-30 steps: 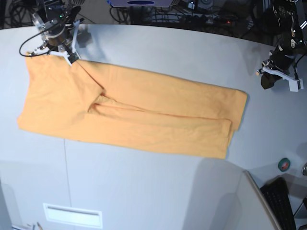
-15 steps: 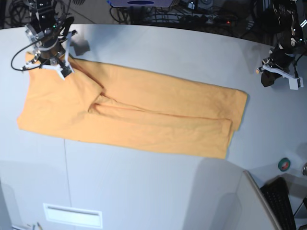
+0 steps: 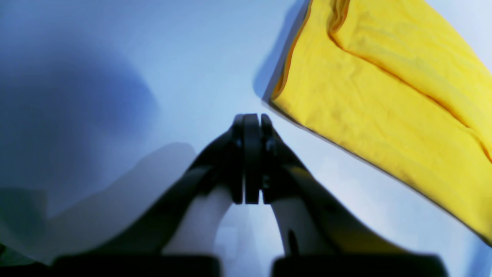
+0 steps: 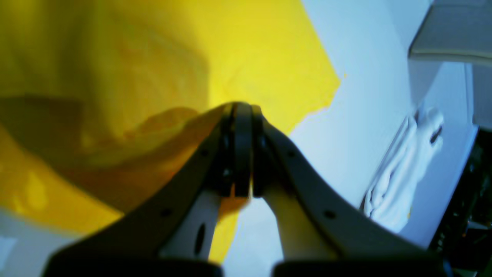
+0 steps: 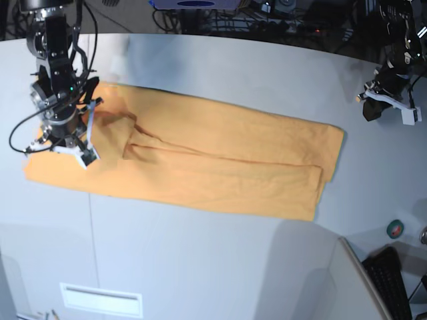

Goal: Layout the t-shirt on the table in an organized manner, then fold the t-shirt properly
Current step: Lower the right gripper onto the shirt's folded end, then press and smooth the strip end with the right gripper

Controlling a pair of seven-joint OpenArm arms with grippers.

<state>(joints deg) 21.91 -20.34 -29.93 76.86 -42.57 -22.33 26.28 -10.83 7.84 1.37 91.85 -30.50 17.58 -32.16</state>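
t-shirt (image 5: 200,160) lies folded lengthwise in a long orange band across the table (image 5: 220,267). right gripper (image 4: 242,111) is over the shirt's left end, its jaws pressed together; whether cloth is pinched, i cannot tell. left gripper (image 3: 250,123), jaws together and empty, hangs over bare table beside the shirt's other end.

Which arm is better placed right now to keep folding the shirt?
The right one, probably. The right gripper is shut over the shirt at its end. The left gripper is shut above bare table, clear of the cloth.
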